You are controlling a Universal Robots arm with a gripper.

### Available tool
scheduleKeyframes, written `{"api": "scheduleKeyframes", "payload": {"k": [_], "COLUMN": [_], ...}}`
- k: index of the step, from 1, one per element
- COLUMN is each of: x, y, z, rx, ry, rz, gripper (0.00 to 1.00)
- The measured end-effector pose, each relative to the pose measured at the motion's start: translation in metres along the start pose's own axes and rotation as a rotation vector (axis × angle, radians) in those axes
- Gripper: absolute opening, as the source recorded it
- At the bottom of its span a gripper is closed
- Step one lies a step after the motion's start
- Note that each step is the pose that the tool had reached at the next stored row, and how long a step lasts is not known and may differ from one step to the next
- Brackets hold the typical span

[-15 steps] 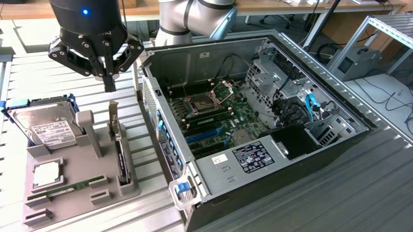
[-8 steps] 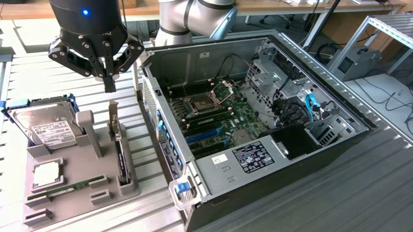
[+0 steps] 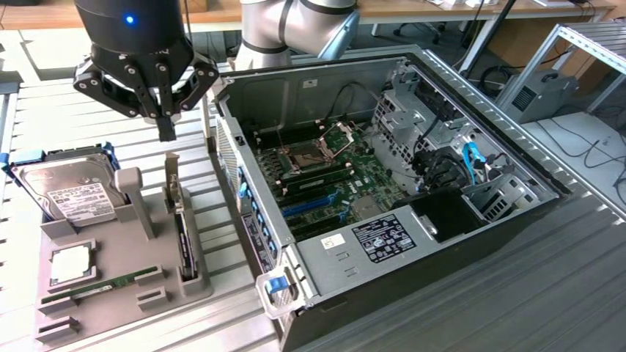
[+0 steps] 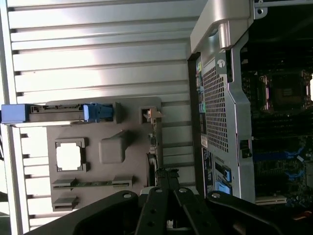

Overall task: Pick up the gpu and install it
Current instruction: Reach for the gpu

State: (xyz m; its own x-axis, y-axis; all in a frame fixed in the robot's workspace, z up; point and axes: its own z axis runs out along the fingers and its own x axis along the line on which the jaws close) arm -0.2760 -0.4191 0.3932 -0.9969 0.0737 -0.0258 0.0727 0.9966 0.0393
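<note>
The gpu (image 3: 183,233) stands on its long edge in a slot of the grey parts holder (image 3: 117,301), its silver bracket end (image 3: 173,174) pointing up. My gripper (image 3: 166,134) hangs just above that bracket end, fingers shut together and holding nothing. In the wrist view the gpu (image 4: 152,142) appears edge-on along the holder's side, beyond my shut fingertips (image 4: 166,174). The open computer case (image 3: 256,220) lies at the exterior view's right of the holder, with the motherboard's blue slots (image 3: 311,203) exposed inside.
The holder also carries a hard drive (image 3: 70,192) in blue rails, a square silver chip (image 3: 70,264) and a green memory stick (image 3: 110,281). The case's perforated back wall (image 4: 215,112) rises right beside the gpu. Ribbed metal table (image 3: 509,293) surrounds everything.
</note>
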Motion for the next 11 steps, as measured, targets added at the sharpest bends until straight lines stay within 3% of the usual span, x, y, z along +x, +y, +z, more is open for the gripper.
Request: {"api": "scheduleKeyframes", "payload": {"k": [11], "x": [-0.0002], "y": [-0.0027], "z": [-0.0001], "rx": [0.0018], "ry": [0.0], "rz": [0.0], "gripper": [0.11]}}
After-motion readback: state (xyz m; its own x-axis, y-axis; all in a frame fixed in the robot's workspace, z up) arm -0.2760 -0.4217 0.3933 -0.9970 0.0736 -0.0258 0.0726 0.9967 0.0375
